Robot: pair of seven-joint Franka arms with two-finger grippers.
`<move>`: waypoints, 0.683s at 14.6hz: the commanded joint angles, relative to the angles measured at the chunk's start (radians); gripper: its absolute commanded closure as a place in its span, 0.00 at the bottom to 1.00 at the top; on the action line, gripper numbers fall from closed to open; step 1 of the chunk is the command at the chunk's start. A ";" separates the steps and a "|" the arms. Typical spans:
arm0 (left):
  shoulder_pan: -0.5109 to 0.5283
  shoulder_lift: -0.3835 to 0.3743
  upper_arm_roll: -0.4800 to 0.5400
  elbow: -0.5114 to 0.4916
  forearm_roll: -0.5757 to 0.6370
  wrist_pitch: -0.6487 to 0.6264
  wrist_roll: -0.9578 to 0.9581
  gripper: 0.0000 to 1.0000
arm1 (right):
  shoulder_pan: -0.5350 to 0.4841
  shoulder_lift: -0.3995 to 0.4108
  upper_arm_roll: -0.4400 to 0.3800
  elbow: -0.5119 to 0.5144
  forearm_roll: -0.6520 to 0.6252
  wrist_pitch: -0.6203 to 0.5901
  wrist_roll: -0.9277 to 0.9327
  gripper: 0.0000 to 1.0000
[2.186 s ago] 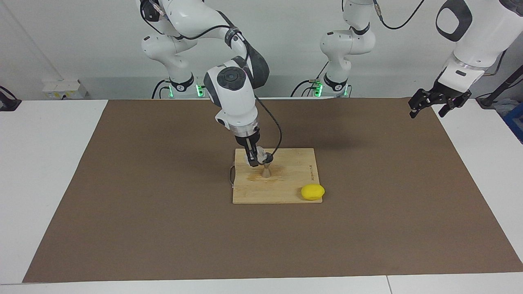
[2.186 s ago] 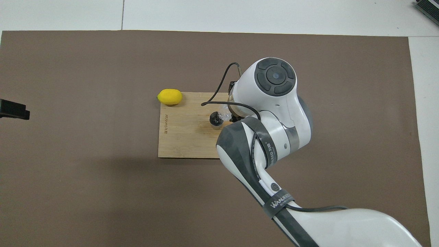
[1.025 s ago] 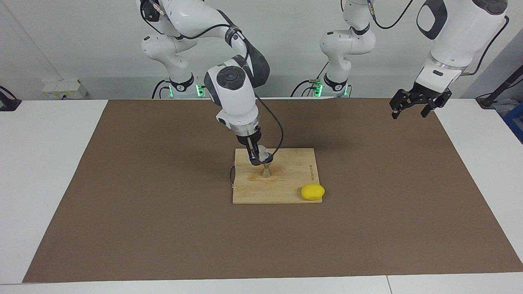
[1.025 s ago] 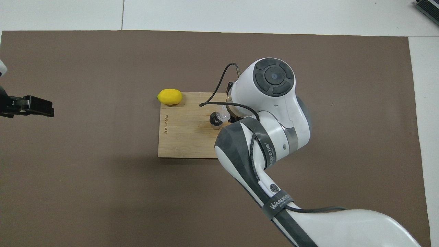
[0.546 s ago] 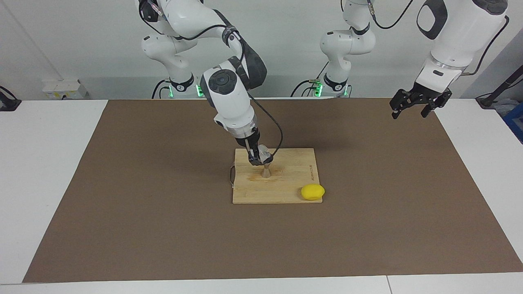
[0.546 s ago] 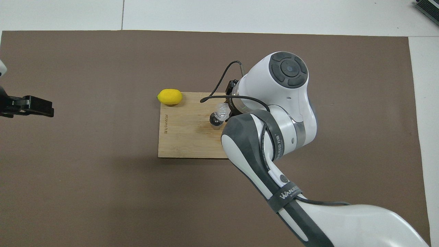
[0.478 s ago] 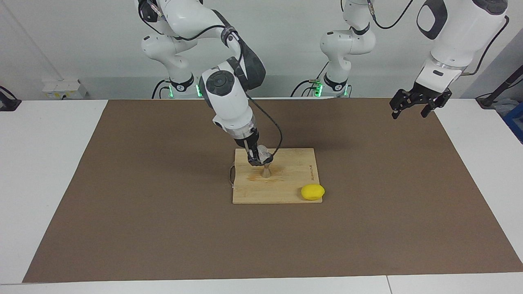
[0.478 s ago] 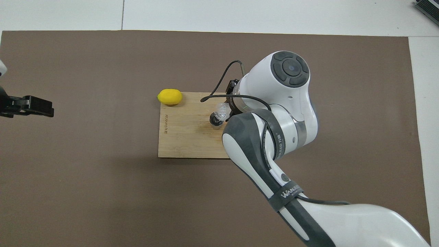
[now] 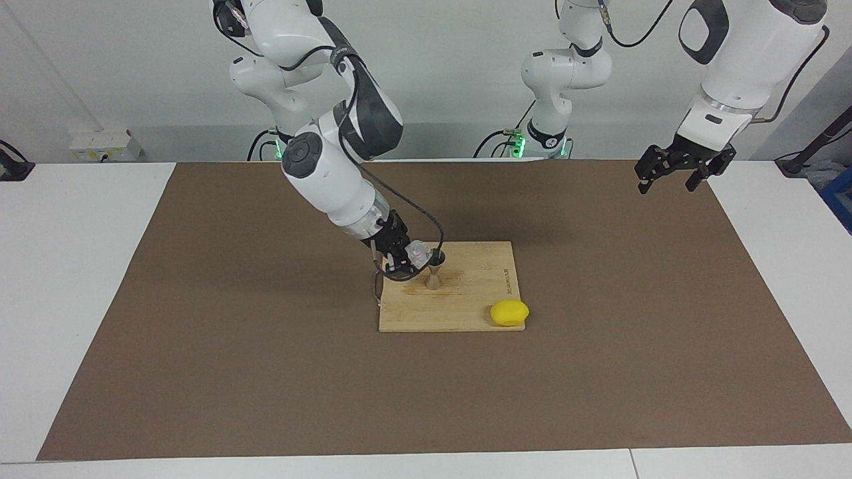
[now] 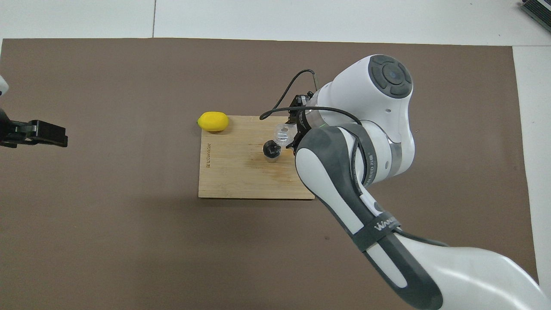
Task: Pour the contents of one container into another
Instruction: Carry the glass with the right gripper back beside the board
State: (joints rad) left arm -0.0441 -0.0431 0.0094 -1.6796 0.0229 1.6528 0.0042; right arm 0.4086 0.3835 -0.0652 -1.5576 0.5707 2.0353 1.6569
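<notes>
The small clear glass cup [image 9: 417,252] is held tilted on its side in my right gripper [image 9: 407,257], level with the top rim of the silver hourglass jigger [image 9: 434,271] and close beside it. The jigger stands upright on a bamboo cutting board [image 9: 479,293]. In the overhead view the cup [image 10: 282,132] sits just off the jigger's dark mouth [image 10: 271,150], toward the right arm's end, with my right gripper [image 10: 290,133] shut on it. My left gripper [image 9: 672,174] waits open and empty, raised over the mat's corner at the left arm's end; it also shows in the overhead view [image 10: 36,133].
A yellow lemon [image 9: 510,313] lies at the board's corner farther from the robots, toward the left arm's end; it also shows in the overhead view [image 10: 212,121]. The board [image 10: 228,176] lies mid-mat on a brown mat [image 9: 233,346]. A metal loop handle [image 9: 378,286] sticks out of the board.
My right arm has swung its wrist out toward its own end, and the cup has shifted slightly off the jigger's mouth. The left gripper came in over the mat earlier, then held still.
</notes>
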 commanded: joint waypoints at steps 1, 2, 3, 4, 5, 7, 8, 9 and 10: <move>-0.005 -0.014 0.001 -0.002 0.017 -0.018 -0.013 0.00 | -0.062 0.003 0.007 0.004 0.119 -0.017 -0.074 1.00; -0.005 -0.014 0.001 -0.002 0.017 -0.016 -0.013 0.00 | -0.083 0.003 0.007 -0.004 0.147 -0.018 -0.095 1.00; -0.005 -0.014 0.001 -0.002 0.017 -0.016 -0.013 0.00 | -0.109 0.000 0.007 -0.015 0.179 -0.018 -0.124 1.00; -0.005 -0.014 0.003 -0.002 0.017 -0.016 -0.013 0.00 | -0.135 -0.003 0.007 -0.027 0.228 -0.020 -0.170 1.00; -0.005 -0.014 0.003 -0.002 0.017 -0.018 -0.013 0.00 | -0.161 -0.012 0.007 -0.045 0.277 -0.020 -0.222 1.00; -0.005 -0.014 0.003 -0.002 0.017 -0.018 -0.013 0.00 | -0.220 -0.037 0.007 -0.103 0.368 -0.023 -0.329 1.00; -0.005 -0.014 0.003 -0.002 0.017 -0.018 -0.013 0.00 | -0.244 -0.050 0.007 -0.134 0.404 -0.026 -0.377 1.00; -0.005 -0.014 0.001 -0.002 0.017 -0.018 -0.013 0.00 | -0.273 -0.058 0.007 -0.157 0.426 -0.026 -0.425 1.00; -0.005 -0.014 0.003 -0.002 0.017 -0.018 -0.013 0.00 | -0.301 -0.060 0.008 -0.173 0.454 -0.029 -0.478 1.00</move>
State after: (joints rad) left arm -0.0441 -0.0431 0.0094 -1.6796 0.0229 1.6524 0.0039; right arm 0.1555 0.3716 -0.0679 -1.6562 0.9648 2.0184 1.2754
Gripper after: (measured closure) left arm 0.000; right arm 0.493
